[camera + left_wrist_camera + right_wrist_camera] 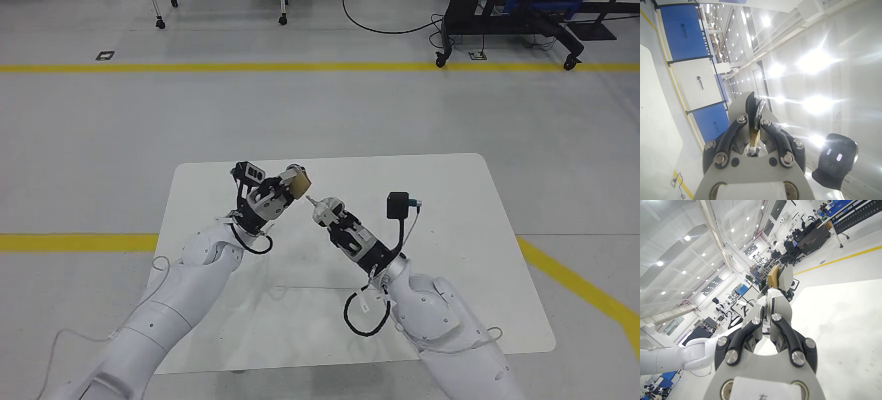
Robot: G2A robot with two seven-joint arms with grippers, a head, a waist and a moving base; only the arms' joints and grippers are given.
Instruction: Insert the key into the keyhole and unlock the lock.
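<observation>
Left hand point(281, 192) tight around brass lock point(297, 181)

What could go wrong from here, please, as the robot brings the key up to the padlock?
1. The left gripper holds the padlock in the air above the table with nothing bracing it. A push from the key could twist it in the grip or knock it loose.
2. The key is almost hidden between the right gripper's fingers and the keyhole is out of sight, so a slight tilt might make it miss.
</observation>
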